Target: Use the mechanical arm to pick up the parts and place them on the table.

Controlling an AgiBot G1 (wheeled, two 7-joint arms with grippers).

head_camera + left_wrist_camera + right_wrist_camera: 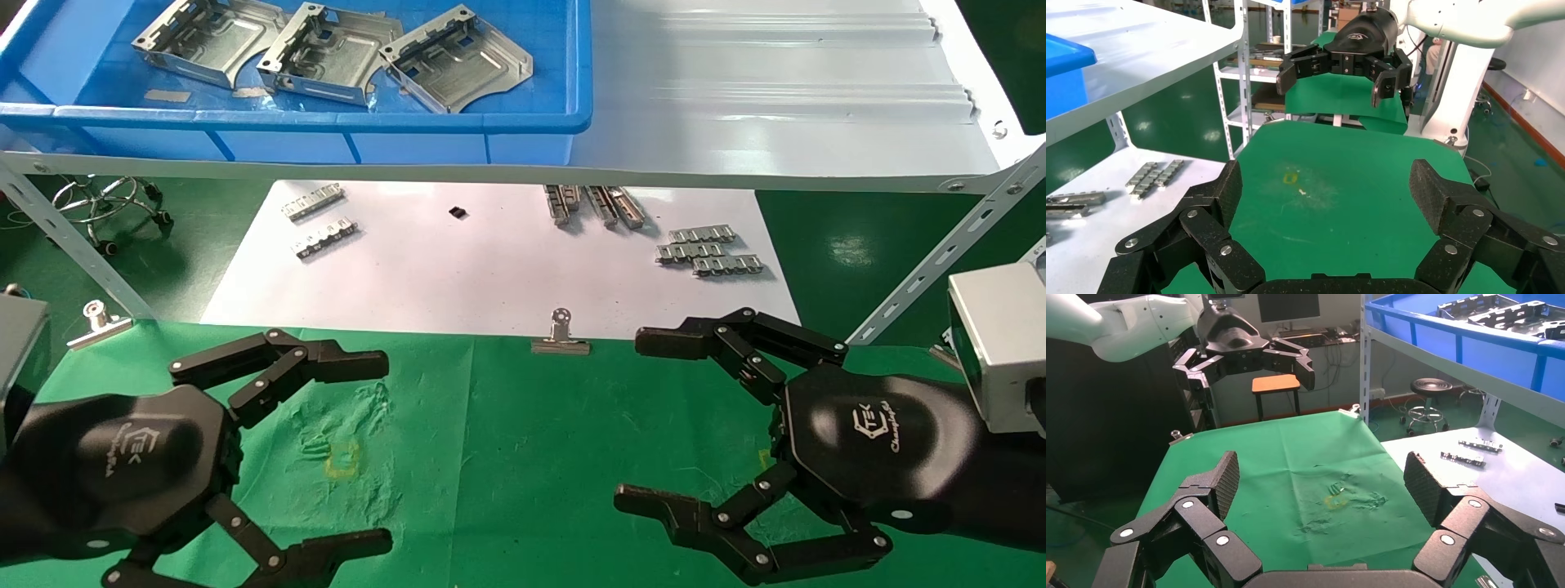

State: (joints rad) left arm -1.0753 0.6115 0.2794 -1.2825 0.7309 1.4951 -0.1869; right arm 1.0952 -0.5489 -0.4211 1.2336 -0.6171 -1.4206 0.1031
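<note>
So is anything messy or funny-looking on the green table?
Only the green cloth: it is wrinkled and puckered around the small yellow square mark, seen between the open left gripper's two fingers. Nothing is spilled. The three silver parts sit in the blue bin.

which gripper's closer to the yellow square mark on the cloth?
Left. The left gripper is open just beside the yellow square mark; the right gripper, also open, is well off to the mark's right.

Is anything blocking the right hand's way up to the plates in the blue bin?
No object lies between them, but the parts sit in the blue bin on a raised shelf. The open right hand hovers over the green table, below the shelf edge and bin wall.
</note>
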